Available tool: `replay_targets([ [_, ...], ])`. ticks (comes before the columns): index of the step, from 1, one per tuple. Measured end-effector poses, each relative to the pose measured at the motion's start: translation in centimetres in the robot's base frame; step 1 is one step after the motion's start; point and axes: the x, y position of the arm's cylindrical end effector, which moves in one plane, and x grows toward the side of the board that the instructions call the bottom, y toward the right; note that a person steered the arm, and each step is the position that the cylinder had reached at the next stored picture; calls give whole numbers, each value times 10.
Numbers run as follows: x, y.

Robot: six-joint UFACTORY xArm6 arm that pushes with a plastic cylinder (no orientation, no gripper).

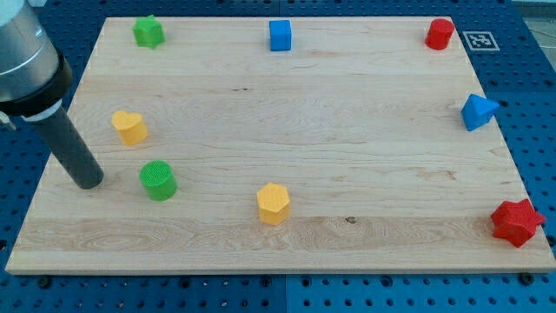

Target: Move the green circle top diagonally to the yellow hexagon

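Observation:
The green circle (158,180) lies on the wooden board (347,122) at the lower left. The yellow hexagon (273,203) lies to its right, a little lower. My tip (89,183) rests on the board just left of the green circle, with a small gap between them. The rod slants up to the view's upper left.
A yellow heart-like block (129,127) lies above the green circle. A green star (148,32), a blue cube (280,36) and a red cylinder (440,34) line the top edge. A blue triangle (478,111) and a red star (516,223) sit at the right edge.

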Motion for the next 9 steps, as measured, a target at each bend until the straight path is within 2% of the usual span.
replay_targets([
  [1, 0, 47],
  [4, 3, 92],
  [7, 26, 116],
  [9, 24, 126],
])
